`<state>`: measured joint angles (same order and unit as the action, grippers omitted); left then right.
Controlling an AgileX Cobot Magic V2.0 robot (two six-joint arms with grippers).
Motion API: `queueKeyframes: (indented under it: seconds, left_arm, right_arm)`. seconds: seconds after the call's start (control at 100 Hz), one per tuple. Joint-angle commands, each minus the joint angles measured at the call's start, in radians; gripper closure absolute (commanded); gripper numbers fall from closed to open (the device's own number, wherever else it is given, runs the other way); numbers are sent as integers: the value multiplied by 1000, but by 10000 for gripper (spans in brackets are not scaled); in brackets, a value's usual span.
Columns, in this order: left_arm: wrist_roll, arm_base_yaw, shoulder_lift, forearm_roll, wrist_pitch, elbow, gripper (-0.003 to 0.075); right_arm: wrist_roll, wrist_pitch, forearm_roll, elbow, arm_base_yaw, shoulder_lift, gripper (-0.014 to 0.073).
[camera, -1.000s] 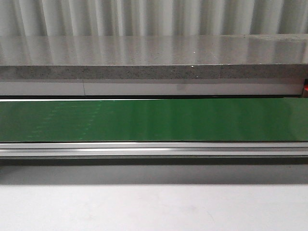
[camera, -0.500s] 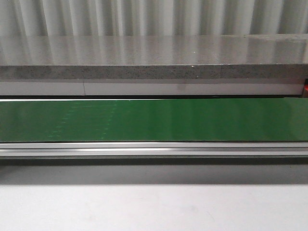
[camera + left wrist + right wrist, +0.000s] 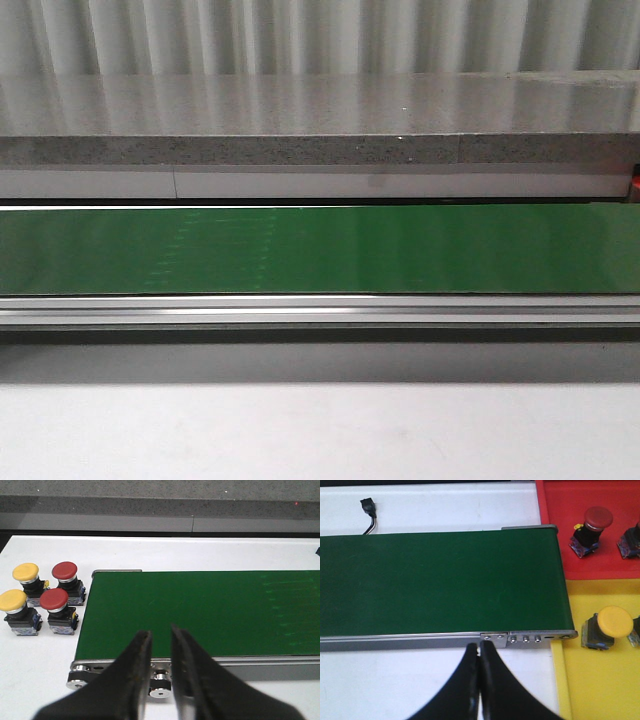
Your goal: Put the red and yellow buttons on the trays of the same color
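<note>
While four buttons wait off the end of the conveyor, none is in either gripper. Seen from the left wrist, two yellow buttons [image 3: 25, 572] [image 3: 12, 600] and two red buttons [image 3: 64, 571] [image 3: 53, 599] stand upright in a tight cluster on the white table [image 3: 40, 665], well ahead of the left gripper [image 3: 161, 640] and off to its side, just beside the belt's end. That gripper hovers over the near rail of the green conveyor belt [image 3: 200, 612], its fingers a narrow gap apart and holding nothing.

From the right wrist, a red button [image 3: 592, 524] lies tilted in the red tray [image 3: 560, 510], and a yellow button [image 3: 609, 626] lies in the yellow tray [image 3: 580, 690], both beyond the belt's other end. The right gripper [image 3: 479, 652] hangs just short of the belt's rail, fingers pressed together and empty.

The front view shows only the bare belt and a grey stone ledge [image 3: 320, 150] behind it.
</note>
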<state>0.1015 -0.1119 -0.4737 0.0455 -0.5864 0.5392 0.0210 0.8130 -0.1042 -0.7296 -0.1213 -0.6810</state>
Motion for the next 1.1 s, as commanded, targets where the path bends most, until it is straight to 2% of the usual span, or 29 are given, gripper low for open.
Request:
queueKeyframes:
  seconds: [0.0, 0.03, 0.1, 0.17, 0.32, 0.5, 0.65, 0.84, 0.95, 1.09]
  left_arm:
    - [3, -6, -8, -8, 72, 28, 354]
    - [3, -6, -8, -8, 72, 28, 279]
    - [3, -6, -8, -8, 72, 28, 160]
    - [3, -6, -8, -8, 72, 28, 108]
    - [19, -6, -8, -6, 76, 28, 113]
    - [257, 40, -17, 135, 84, 30, 113]
    - [385, 115, -84, 235, 79, 60, 113]
    - [416, 228, -268, 226, 85, 123, 113]
    - [416, 294, -393, 172, 108, 177, 113]
    - [416, 331, -556, 141, 143, 242, 113]
  right_arm:
    - [8, -55, -1, -24, 0, 5, 661]
    - [8, -55, -1, -24, 0, 5, 661]
    - [8, -55, -1, -24, 0, 5, 661]
    - [8, -55, -1, -24, 0, 5, 661]
    - [8, -55, -1, -24, 0, 5, 661]
    - [8, -56, -1, -24, 0, 5, 661]
    - [8, -56, -1, -24, 0, 5, 661]
    - [8, -56, -1, -24, 0, 5, 661]
    - [8, -56, -1, -24, 0, 5, 661]
    - [8, -56, -1, -24, 0, 5, 661]
